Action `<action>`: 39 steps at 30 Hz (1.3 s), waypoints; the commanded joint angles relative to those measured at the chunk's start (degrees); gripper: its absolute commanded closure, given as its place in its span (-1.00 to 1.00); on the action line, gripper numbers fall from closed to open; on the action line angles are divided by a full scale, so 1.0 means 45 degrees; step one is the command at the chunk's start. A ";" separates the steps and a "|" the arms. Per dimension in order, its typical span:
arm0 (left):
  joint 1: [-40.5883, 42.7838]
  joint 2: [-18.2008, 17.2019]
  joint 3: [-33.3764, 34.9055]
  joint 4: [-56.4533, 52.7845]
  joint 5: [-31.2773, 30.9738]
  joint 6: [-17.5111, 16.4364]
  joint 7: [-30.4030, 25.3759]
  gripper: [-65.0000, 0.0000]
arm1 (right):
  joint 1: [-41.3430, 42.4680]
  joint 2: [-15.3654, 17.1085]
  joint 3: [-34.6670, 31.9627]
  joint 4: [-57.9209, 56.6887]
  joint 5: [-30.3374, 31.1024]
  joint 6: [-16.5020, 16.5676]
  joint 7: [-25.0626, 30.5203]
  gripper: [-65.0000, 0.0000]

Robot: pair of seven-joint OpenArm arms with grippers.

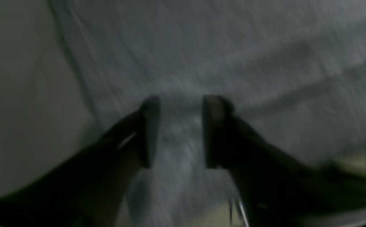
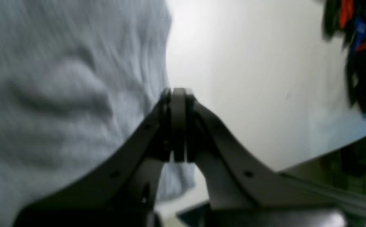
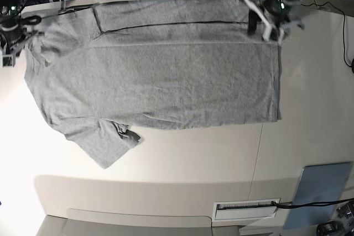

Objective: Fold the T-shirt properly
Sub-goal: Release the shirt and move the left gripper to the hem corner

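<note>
You have the T-shirt (image 3: pixel 166 75) spread flat on the pale table (image 3: pixel 193 158), plain grey side up, its body running across the base view with the hem toward that view's right and the sleeves and neck toward its left. One long side is already turned over onto the body along the far edge, where a dark fold line shows; I judge this as the first lengthwise fold in place or nearly so.

Your left gripper (image 1: pixel 179 132) is moving high above the far hem corner. In its wrist view the jaws stand apart with grey cloth visible between and below them, nothing pinched. It is clear of the cloth, its jaws opening as it travels.

Your right gripper (image 2: pixel 178 126) is at the shoulder end, at the cloth's edge. Its jaws are pressed together; whether a thin layer of fabric is caught between them you cannot tell from the wrist view.

The near sleeve (image 3: pixel 105 139) lies out, with a small curl at its edge. A blue-grey panel (image 3: pixel 321 194) rests well apart from the shirt, at the near corner.

Likely next: take up the near long side and fold it inward to match.
</note>
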 commanded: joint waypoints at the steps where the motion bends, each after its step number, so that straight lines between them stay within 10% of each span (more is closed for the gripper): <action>1: -0.0345 -0.0073 -0.0049 0.0189 0.0019 0.0374 -0.0102 0.14 | 0.0316 0.0403 0.0155 0.0194 -0.0005 -0.0034 0.0277 0.73; 6: -0.3011 -0.0068 -0.0049 -0.0636 -0.0087 0.0612 0.0826 0.05 | 0.1792 0.0520 0.0131 0.0194 0.0199 0.0719 0.0112 0.06; 23: -1.1681 -0.0102 -0.0049 -1.0860 -0.0549 0.0651 0.0840 0.03 | 0.3657 0.0515 0.0092 0.0170 0.1851 0.1423 -0.2142 0.06; 39: -1.2293 -0.0282 -0.0049 -1.2031 -0.2390 -0.0476 0.2803 0.15 | 0.3662 0.0515 0.0092 0.0170 0.2569 0.1438 -0.2487 0.06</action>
